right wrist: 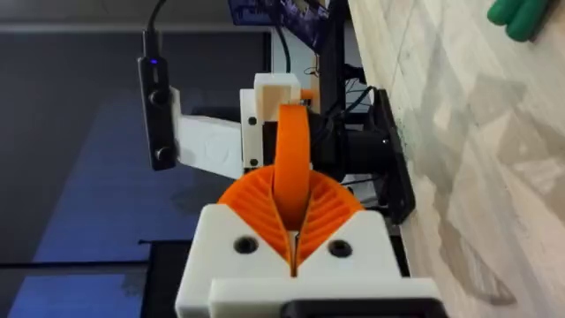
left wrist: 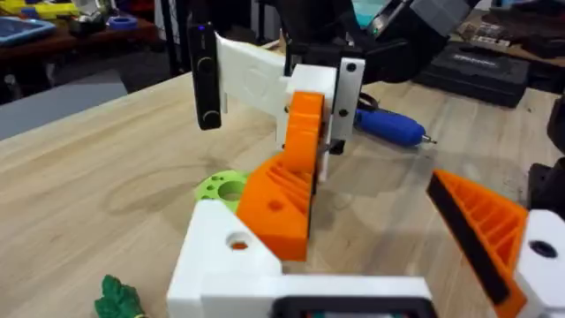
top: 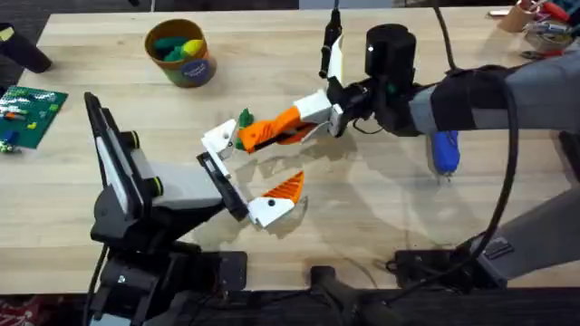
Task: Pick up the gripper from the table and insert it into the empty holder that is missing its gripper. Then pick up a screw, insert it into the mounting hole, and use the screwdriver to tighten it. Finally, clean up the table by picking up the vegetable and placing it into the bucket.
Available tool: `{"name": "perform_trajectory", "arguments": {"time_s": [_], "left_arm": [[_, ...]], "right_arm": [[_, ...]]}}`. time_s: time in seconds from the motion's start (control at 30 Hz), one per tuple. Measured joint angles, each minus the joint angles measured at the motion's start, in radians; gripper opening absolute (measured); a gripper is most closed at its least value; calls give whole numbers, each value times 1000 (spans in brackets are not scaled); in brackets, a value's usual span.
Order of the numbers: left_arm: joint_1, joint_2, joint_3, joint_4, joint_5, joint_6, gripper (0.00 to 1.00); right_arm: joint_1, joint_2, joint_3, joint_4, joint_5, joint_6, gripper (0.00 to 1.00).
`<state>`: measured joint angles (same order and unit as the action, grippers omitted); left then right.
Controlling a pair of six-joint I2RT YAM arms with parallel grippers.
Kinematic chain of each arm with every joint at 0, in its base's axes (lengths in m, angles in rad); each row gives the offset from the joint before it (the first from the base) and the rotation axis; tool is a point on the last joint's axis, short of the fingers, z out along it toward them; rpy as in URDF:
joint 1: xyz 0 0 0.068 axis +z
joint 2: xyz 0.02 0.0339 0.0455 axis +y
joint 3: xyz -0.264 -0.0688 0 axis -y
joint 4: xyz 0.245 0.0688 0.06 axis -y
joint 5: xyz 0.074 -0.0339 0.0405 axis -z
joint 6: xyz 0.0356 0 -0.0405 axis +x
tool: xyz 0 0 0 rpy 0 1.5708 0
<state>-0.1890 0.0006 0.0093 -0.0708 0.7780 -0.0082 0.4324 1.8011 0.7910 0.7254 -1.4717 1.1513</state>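
Note:
My right gripper [top: 306, 120] is shut on the orange ribbed gripper [top: 270, 132], its orange pads [right wrist: 331, 208] clamped on both sides of it. The wedge's lower end [left wrist: 281, 199] rests against the empty white holder [left wrist: 221, 256] of my left arm, just beside its mounting hole [left wrist: 238, 240]. My left gripper [top: 249, 177] is open, its other holder carrying an orange finger [top: 287, 187]. The blue screwdriver [top: 444, 150] lies at the right. A green vegetable [top: 245, 118] lies behind the holder. The bucket [top: 181, 52] stands at the back left. The screw is out of view.
A green circuit board [top: 29, 110] lies at the left edge. A light green ring [left wrist: 221, 187] sits on the table behind the holder. The bucket holds green and yellow pieces. Clutter stands at the back right corner [top: 535, 23].

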Motion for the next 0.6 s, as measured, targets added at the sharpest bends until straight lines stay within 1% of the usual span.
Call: {"name": "perform_trajectory", "arguments": {"time_s": [0.17,0.33,0.43,0.6], "left_arm": [[0,0,0,0,0,0,988],[0,0,0,0,0,0,986],[0,0,0,0,0,0,986],[0,0,0,0,1,0,986]], "right_arm": [[-2,-51,-18,0,0,-8,20],[-27,-134,-119,0,-7,-55,20],[-50,-145,-153,3,-11,-88,20],[-52,-148,-157,43,-11,-118,20]]}}
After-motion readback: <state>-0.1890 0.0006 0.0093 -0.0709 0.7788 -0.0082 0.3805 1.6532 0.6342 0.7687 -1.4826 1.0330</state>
